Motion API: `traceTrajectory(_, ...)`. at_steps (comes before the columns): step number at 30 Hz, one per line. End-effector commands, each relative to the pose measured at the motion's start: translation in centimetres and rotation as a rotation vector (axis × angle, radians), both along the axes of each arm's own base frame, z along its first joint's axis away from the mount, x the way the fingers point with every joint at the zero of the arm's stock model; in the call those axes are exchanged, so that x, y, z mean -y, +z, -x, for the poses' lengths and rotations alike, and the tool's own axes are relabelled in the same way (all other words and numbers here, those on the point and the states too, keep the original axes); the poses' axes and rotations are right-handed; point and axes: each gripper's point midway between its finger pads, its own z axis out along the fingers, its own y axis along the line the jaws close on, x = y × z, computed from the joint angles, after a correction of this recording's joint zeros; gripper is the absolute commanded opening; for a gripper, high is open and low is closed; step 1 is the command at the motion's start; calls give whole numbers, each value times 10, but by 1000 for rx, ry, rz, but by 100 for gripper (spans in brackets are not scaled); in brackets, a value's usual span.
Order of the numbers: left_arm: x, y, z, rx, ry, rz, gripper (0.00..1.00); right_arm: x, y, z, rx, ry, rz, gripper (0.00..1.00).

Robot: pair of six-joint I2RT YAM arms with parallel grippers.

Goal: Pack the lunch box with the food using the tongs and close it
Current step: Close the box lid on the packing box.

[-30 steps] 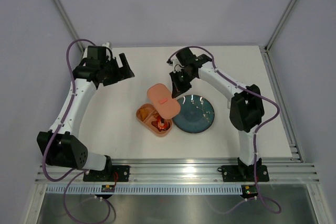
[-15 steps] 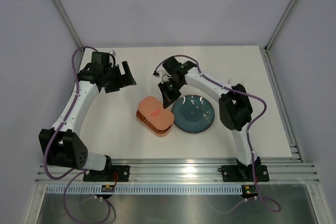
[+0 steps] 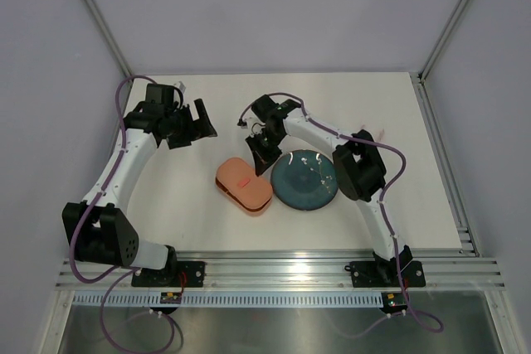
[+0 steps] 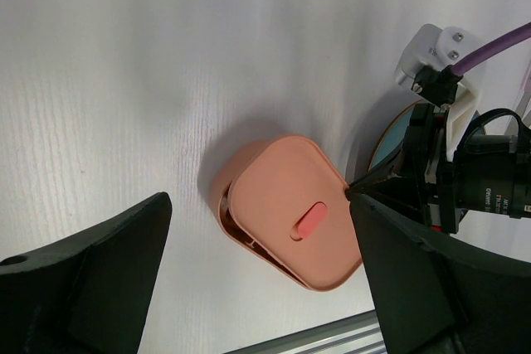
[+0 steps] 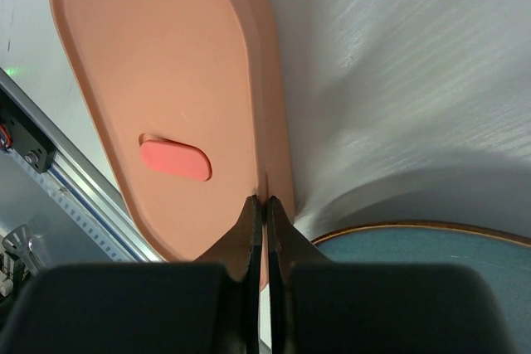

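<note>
Since a second ago: hardly any shift at the left gripper (image 3: 195, 126), far left over the table (image 3: 191, 209). At the lunch box (image 3: 245, 186): lid (image 4: 282, 205) now down on the base instead of tilted above it, so no view of the food any more. At the right gripper (image 3: 260, 163): lower and further left than before, down at the box.

Now, left to right.
- **Left gripper:** jaws spread wide, nothing between them, well apart from the box.
- **Lunch box:** mid-table, just beside the teal plate (image 3: 305, 188). Lid slightly askew, a sliver of base rim showing, red mark (image 5: 174, 159) facing up.
- **Right gripper:** fingers pressed together, pinching the lid's edge on the plate side.
- **Tongs** (image 3: 314, 167)**:** thin and pale, lying on the table beyond the right arm.
</note>
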Motion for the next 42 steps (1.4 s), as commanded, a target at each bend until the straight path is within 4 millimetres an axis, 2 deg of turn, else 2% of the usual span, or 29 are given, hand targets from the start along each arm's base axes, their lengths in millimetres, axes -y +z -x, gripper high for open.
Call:
traceTrajectory(1, 6, 4, -5, 32, -21, 30, 93, -15, 13, 4, 14, 59, -51, 0)
traceTrajectory(10, 7, 2, -5, 27, -24, 35, 93, -20, 11, 15, 2, 98, -56, 0)
traceTrajectory(20, 8, -1, -3, 20, -26, 41, 93, -14, 2, 9, 30, 80, -3, 0)
traceTrajectory(25, 8, -2, -2, 18, -23, 45, 93, -14, 6, 5, 55, 73, -2, 0)
traceTrajectory(32, 10, -1, -3, 17, -27, 56, 93, -7, 3, 2, 79, 61, 40, 0)
traceTrajectory(38, 13, -5, -1, 8, -35, 70, 93, -11, 14, 2, 85, 61, 6, 0)
traceTrajectory(42, 15, -10, 0, -1, -39, 80, 92, -14, 15, 3, 80, 62, -1, 0)
